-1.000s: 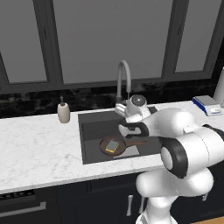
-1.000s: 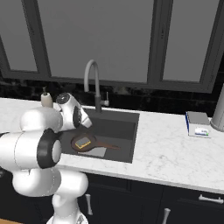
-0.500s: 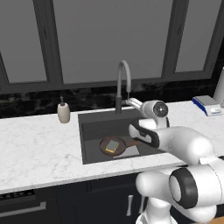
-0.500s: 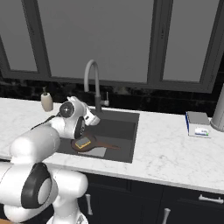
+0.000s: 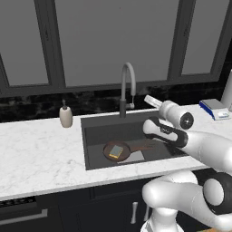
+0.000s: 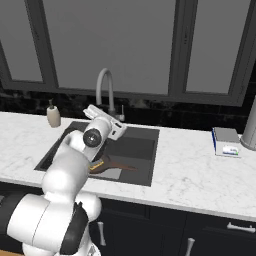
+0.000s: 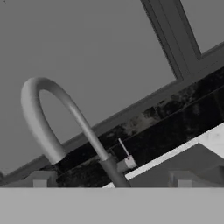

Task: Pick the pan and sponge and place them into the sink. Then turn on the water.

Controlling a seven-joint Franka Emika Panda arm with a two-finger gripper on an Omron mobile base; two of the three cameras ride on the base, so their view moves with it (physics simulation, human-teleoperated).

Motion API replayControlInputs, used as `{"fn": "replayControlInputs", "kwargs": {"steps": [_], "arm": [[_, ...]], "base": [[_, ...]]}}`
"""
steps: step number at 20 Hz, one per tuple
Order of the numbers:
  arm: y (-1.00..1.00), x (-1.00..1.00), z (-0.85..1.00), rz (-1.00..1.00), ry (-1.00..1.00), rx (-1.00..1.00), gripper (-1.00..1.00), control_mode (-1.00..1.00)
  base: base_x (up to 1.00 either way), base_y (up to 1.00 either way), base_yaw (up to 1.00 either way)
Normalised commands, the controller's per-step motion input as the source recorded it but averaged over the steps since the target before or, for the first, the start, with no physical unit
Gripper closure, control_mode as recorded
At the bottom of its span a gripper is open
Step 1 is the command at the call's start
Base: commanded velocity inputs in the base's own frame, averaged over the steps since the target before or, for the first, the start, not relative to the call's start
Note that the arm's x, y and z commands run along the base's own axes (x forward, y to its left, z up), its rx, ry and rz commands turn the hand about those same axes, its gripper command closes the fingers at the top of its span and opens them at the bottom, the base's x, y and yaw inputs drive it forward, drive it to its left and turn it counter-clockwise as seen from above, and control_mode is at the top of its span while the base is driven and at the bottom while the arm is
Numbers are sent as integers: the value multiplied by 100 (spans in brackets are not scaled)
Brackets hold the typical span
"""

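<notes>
Pan point(image 5: 117, 151) sat on the sink point(image 5: 93, 156) floor with the sponge point(image 5: 116, 151) lying in it, below and left of my gripper point(image 5: 152, 100). I had the jaws spread wide and empty, hovering just right of the faucet point(image 5: 128, 88).

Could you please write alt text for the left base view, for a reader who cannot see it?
A white robot arm reaches toward the arched grey faucet behind a dark sink, where a sponge lies in a reddish-brown pan. A soap dispenser stands on the white marble counter left of the sink.
</notes>
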Motion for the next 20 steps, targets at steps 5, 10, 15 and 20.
{"fn": "replayControlInputs", "kwargs": {"steps": [5,10,15,20], "arm": [[-37,3,18,2,-11,-27,-100,-100],[-29,31,-26,0,0,-15,-100,-100],[-6,12,-9,0,0,-4,-100,-100],[13,6,-31,0,-10,-5,-100,-100]], "base": [[0,0,0],[0,0,0],[0,0,0],[0,0,0]]}}
